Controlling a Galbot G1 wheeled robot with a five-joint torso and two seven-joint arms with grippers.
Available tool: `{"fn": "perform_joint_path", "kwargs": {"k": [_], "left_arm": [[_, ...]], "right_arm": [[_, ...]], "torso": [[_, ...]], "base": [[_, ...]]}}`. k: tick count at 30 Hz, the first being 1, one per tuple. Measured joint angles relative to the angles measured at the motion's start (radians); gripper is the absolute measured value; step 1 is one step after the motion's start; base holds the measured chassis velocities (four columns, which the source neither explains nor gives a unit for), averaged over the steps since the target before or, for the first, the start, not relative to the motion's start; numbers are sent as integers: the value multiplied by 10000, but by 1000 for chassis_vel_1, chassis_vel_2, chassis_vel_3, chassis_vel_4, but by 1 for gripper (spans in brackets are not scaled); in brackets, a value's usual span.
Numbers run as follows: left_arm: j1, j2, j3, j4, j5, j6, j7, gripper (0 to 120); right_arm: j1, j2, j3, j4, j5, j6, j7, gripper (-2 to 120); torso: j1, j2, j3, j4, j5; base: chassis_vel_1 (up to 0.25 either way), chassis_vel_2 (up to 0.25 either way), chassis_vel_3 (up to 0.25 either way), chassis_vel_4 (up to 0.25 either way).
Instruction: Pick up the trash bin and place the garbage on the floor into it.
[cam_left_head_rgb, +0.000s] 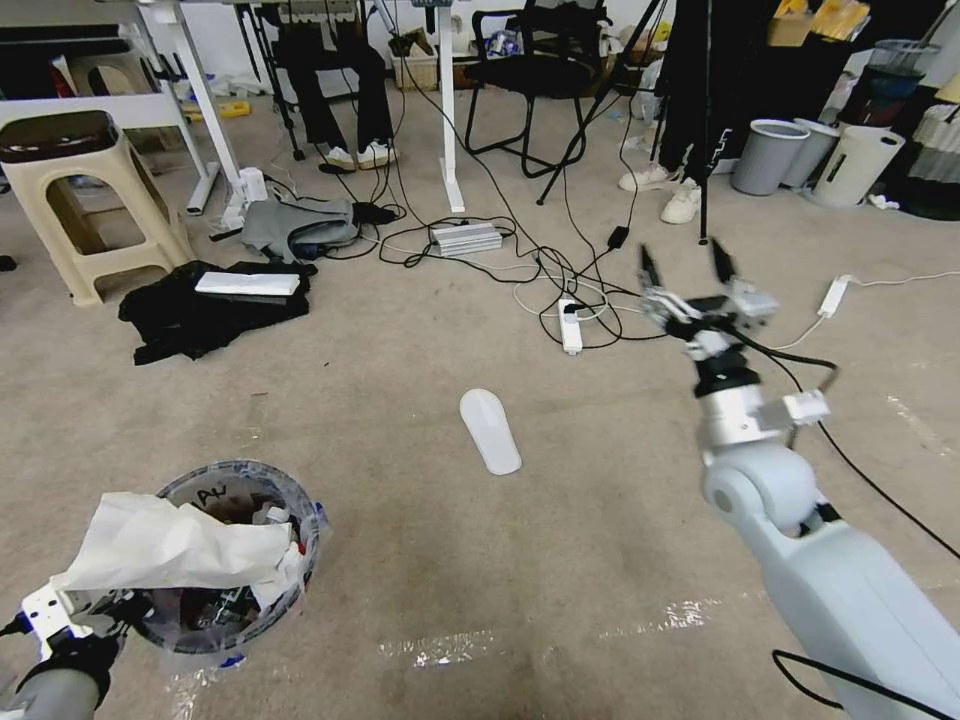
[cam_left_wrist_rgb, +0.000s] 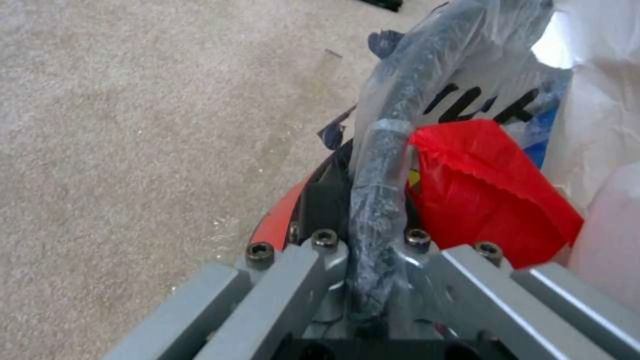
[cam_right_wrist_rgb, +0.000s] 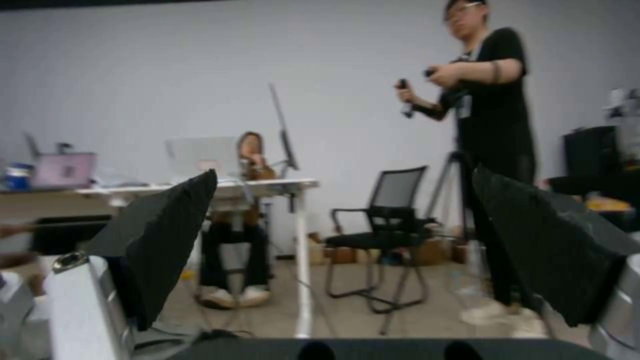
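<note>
My left gripper (cam_left_wrist_rgb: 377, 300) is clamped tight on the bag-covered rim of the trash bin (cam_left_head_rgb: 235, 590), one finger outside the red wall and the other inside, and I see the bin low at my left over the floor (cam_left_head_rgb: 420, 350) with white paper (cam_left_head_rgb: 170, 545) heaped on top and a red wrapper (cam_left_wrist_rgb: 490, 192) just inside the rim. My right gripper (cam_left_head_rgb: 688, 262) is stretched forward at my right above the carpet, its two black fingers (cam_right_wrist_rgb: 160, 240) spread wide with nothing between them, aimed slightly up toward the desk and chair. A white slipper (cam_left_head_rgb: 490, 430) lies on the carpet between the two arms.
</note>
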Motion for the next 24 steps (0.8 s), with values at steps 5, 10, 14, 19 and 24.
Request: {"fn": "perform_joint_path", "kwargs": {"k": [5, 10, 14, 19, 24], "left_arm": [[9, -1, 63, -89, -7, 0, 9, 1], [38, 26, 63, -124, -19, 0, 11, 1], [64, 32, 38, -158, -49, -7, 18, 1], [120, 53, 22, -267, -130, -12, 27, 1], [183, 56, 18, -272, -137, -37, 31, 1]], "right_arm": [[-791, 135, 674, 86, -582, 69, -15, 98], [-2150, 350, 1686, 834, -1840, -573, 549, 99], [-2741, 512, 1946, 1243, -2287, -850, 860, 99], [-3254, 810, 2040, 1394, -2748, -800, 854, 99], [-3276, 920, 1991, 1309, -2948, -714, 760, 100]], "torso": [[0, 1, 0, -2, -1], [0, 0, -1, -4, -3], [0, 1, -1, -2, -5], [0, 0, -1, -3, -3], [0, 1, 0, 0, -3]], "base": [[0, 0, 0, 0], [0, 0, 0, 0], [0, 0, 0, 0], [0, 0, 0, 0], [0, 0, 0, 0]]}}
